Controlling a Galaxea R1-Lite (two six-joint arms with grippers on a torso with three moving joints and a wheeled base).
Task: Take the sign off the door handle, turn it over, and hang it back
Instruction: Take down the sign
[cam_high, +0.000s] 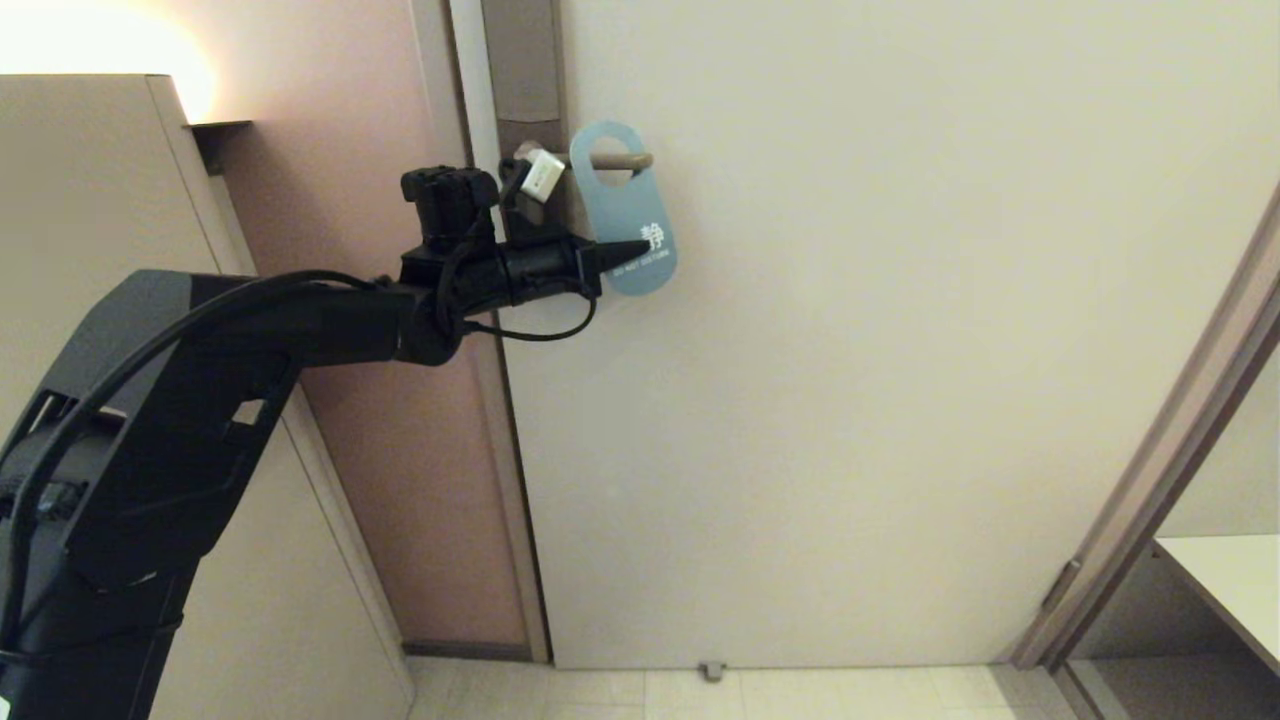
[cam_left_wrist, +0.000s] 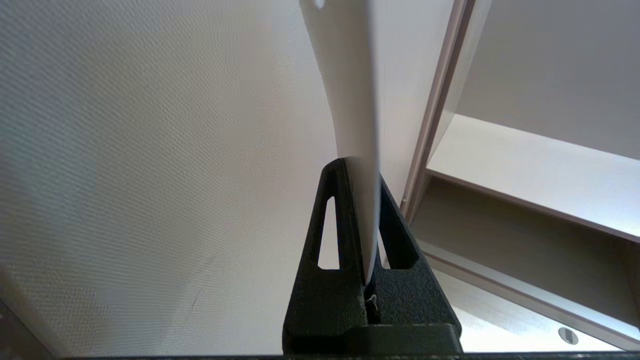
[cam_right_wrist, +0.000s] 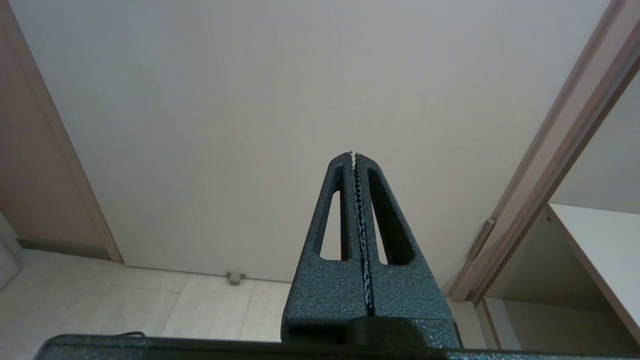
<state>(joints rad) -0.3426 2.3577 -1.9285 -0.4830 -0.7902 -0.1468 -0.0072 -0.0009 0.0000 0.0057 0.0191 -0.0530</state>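
The sign, blue side out with white lettering, hangs by its round hole on the door handle, a slim taupe lever on a tall brownish backplate. My left gripper reaches level from the left and is shut on the sign's lower end. In the left wrist view the sign shows edge-on as a pale sheet pinched between the black jaws of the left gripper. My right gripper is shut on nothing, parked low and facing the door's bottom; it is outside the head view.
The pale door fills the middle, with its frame and a pink wall to the left. A beige cabinet stands at far left. An open doorway with a shelf lies at right, and a doorstop sits on the tiled floor.
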